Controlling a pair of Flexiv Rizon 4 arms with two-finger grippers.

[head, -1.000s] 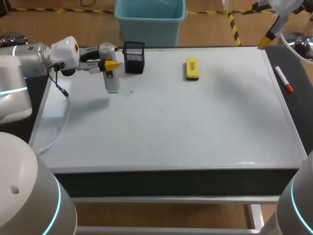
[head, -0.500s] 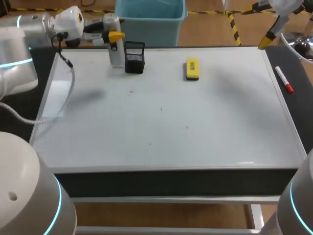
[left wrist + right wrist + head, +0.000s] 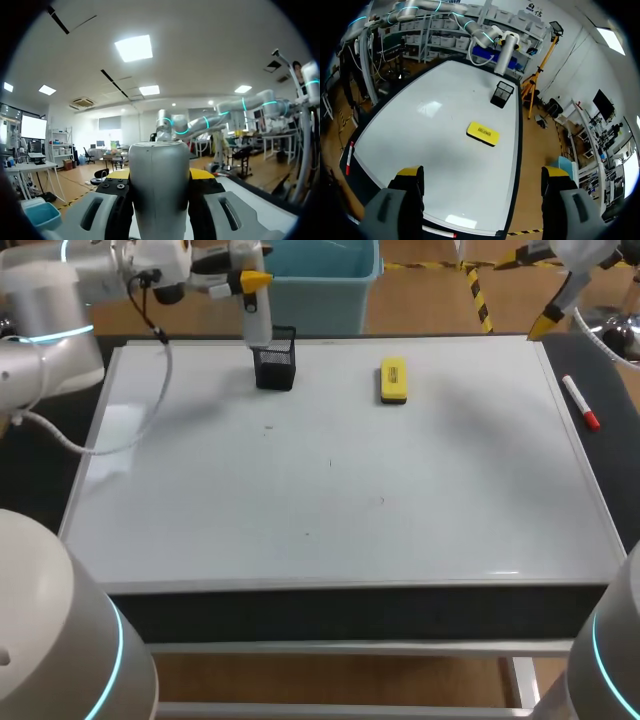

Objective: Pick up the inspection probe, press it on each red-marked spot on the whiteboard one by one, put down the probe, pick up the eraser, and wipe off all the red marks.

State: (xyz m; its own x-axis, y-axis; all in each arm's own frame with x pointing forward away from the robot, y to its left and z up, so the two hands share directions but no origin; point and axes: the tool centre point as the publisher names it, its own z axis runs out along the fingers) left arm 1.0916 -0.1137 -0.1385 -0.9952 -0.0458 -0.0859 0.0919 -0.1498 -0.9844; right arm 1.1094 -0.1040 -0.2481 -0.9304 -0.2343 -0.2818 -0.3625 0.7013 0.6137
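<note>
The probe [image 3: 159, 192] is between the yellow tips of the left pincer [image 3: 159, 174].

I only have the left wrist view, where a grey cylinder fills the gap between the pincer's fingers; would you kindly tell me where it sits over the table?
Observer: The left pincer holds the inspection probe upright, its lower end just above the black mesh holder near the far edge of the whiteboard.
Operator: Thank you. Where is the eraser?
Observer: The yellow eraser lies flat on the whiteboard, to the holder's right and apart from it.
Operator: And my right arm?
Observer: The right pincer is open and empty, up above the whiteboard's far right corner.
</note>
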